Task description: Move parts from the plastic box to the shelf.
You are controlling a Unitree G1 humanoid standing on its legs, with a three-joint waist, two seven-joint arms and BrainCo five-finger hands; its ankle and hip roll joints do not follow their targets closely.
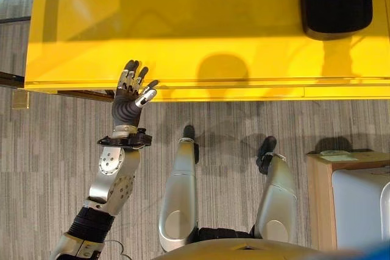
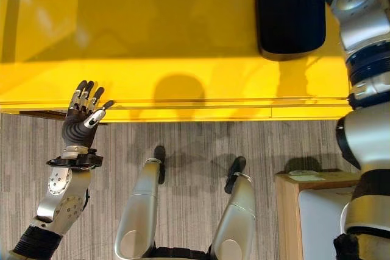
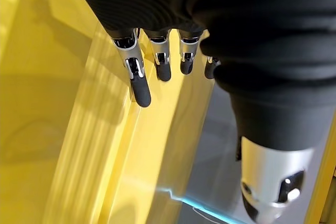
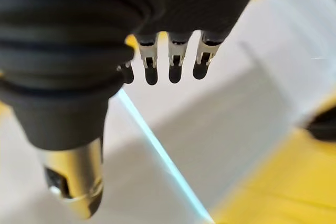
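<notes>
We saw the left robot hand (image 1: 130, 94) raised with relaxed fingers at the front edge of the yellow shelf (image 1: 183, 22). A black part (image 1: 337, 1) lay on the shelf's far right.

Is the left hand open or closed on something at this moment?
Open. The left hand is raised at the front edge of the yellow shelf, its fingers straight, with nothing between them.
</notes>
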